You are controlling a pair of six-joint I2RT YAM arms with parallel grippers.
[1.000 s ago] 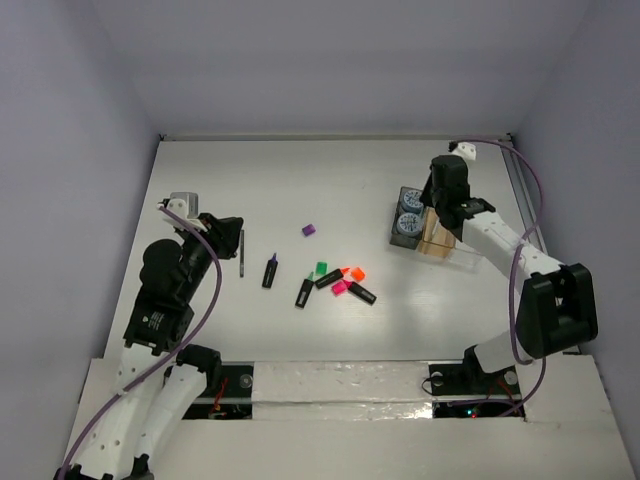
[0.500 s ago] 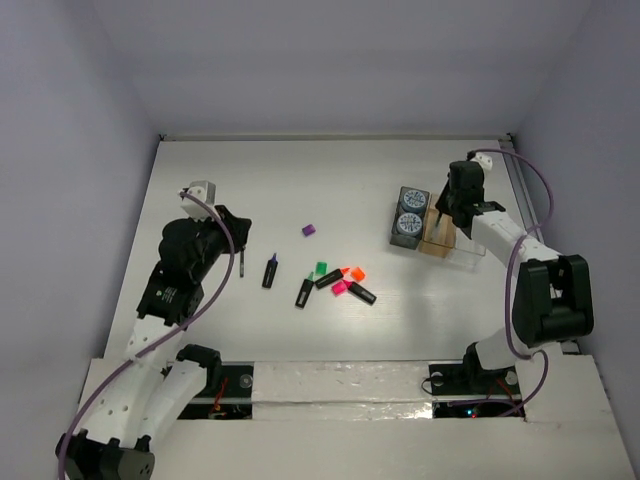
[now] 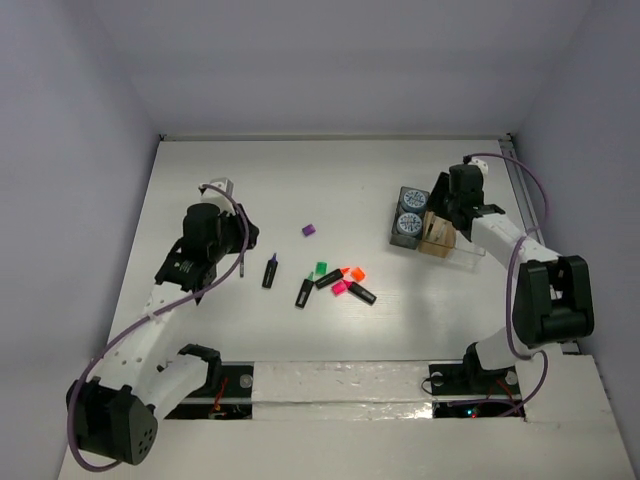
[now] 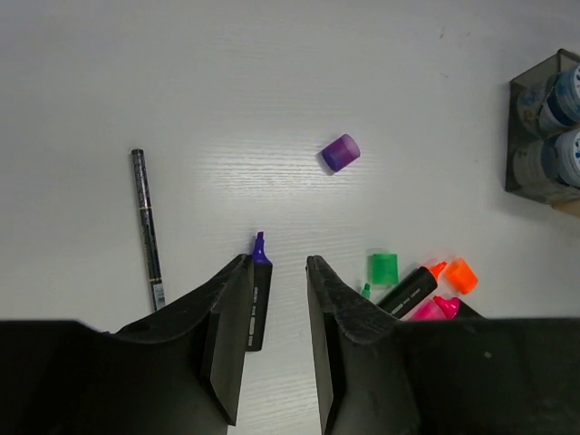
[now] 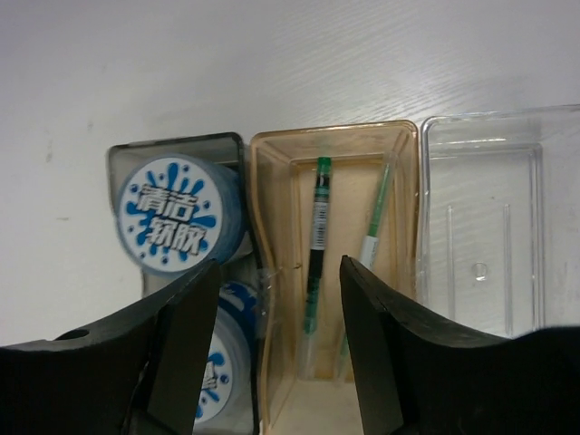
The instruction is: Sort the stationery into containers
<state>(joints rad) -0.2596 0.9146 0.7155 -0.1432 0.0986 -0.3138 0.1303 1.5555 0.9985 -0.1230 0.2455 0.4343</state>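
Note:
Several black highlighters lie at mid-table: a purple-tipped one (image 3: 270, 271) (image 4: 256, 299), a green-tipped one (image 3: 304, 293), an orange-tipped one (image 3: 330, 278) (image 4: 410, 288) and one by a pink cap (image 3: 340, 287). Loose purple (image 3: 309, 230) (image 4: 341, 152), green (image 3: 321, 268) (image 4: 382, 268) and orange (image 3: 358, 273) caps lie around them. My left gripper (image 3: 232, 258) (image 4: 276, 267) hovers narrowly open and empty, the purple-tipped marker beside its left finger. The dark grey holder (image 3: 397, 226) (image 5: 177, 143) holds two blue-and-white round pieces (image 5: 178, 217). My right gripper (image 3: 440, 215) (image 5: 281, 267) stands open above the clear box's (image 5: 480, 217) tan insert (image 5: 335, 134).
A thin dark pen (image 3: 241, 255) (image 4: 146, 227) lies on the table left of my left gripper. Two slim pens (image 5: 317, 227) (image 5: 376, 222) lie inside the tan insert. White walls close the table at the back and both sides.
Both grippers have opened. The left arm has swung right and forward, toward the purple-tipped marker. The right gripper has shifted slightly over the box.

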